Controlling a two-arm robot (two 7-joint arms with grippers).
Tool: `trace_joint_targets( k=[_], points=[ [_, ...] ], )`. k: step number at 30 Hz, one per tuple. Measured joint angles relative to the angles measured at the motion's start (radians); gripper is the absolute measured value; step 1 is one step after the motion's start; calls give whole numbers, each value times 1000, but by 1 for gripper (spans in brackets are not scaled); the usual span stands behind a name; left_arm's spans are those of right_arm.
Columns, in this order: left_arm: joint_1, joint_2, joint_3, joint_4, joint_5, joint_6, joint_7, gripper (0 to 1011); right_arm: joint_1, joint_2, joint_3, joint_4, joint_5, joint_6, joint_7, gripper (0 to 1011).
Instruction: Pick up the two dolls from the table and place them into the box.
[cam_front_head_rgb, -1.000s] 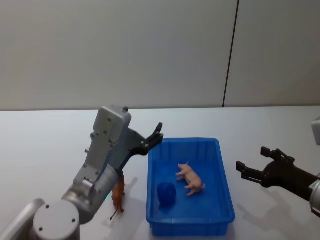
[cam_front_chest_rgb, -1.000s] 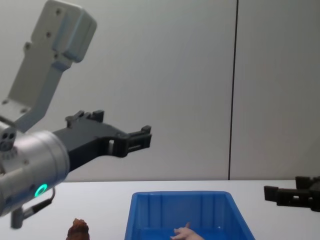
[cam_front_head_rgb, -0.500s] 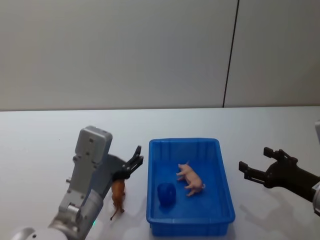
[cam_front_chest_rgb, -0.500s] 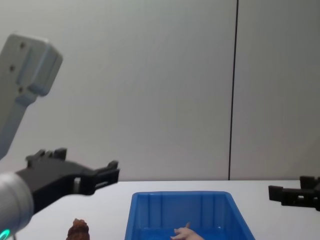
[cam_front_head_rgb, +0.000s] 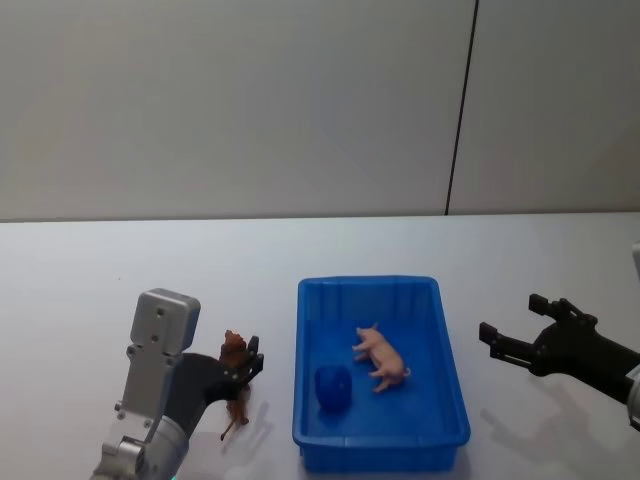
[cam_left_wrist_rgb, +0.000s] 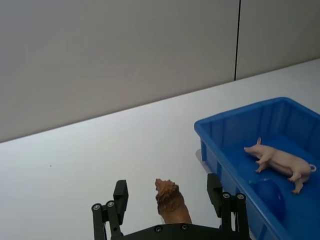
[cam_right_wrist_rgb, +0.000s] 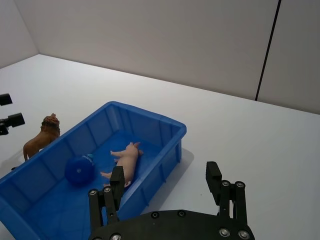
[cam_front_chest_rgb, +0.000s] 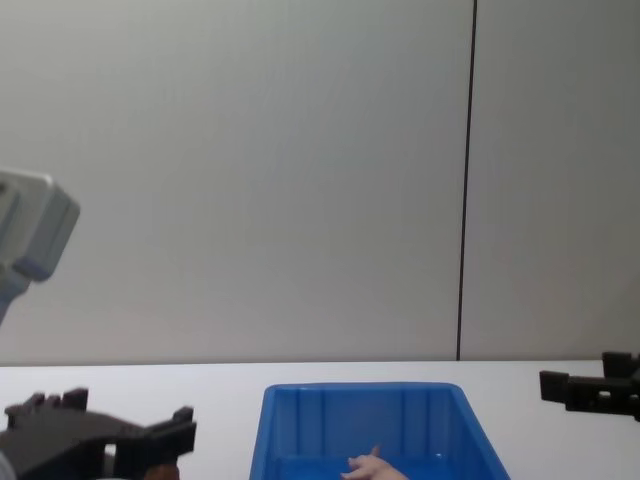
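Note:
The reddish-brown doll (cam_front_head_rgb: 237, 398) stands upright on the white table (cam_front_head_rgb: 100, 270), just left of the blue box (cam_front_head_rgb: 302, 400). My left gripper (cam_front_head_rgb: 246, 362) is low over it and open, one finger on each side of the brown doll (cam_left_wrist_rgb: 170, 202) with gaps to both. The pale pink doll (cam_front_head_rgb: 380, 358) lies on its side inside the box (cam_left_wrist_rgb: 240, 107). My right gripper (cam_front_head_rgb: 510, 316) hovers open to the right of the box, holding nothing, and from its wrist I see the pink doll (cam_right_wrist_rgb: 125, 157) and the brown doll (cam_right_wrist_rgb: 40, 137).
A dark blue rounded object (cam_front_head_rgb: 332, 386) lies in the box beside the pink doll. A grey wall stands behind the table. Bare tabletop stretches left of the brown doll and beyond the box.
My left gripper has dropped from above the box's left rim down and to the left, and its open fingers now straddle the brown doll. The right gripper has barely moved.

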Motion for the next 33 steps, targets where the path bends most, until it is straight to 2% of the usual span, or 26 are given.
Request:
trace_joint_targets(
  k=[11,33],
  points=[
    [-18,-7,-15,64,-25,46,-75,1001,-1,1,1,-1,1,0,0,1001],
    [-115,-49,-47,227,-13,78,-225,1000,-1,1,1,-1,1,0,0,1001]
  ],
)
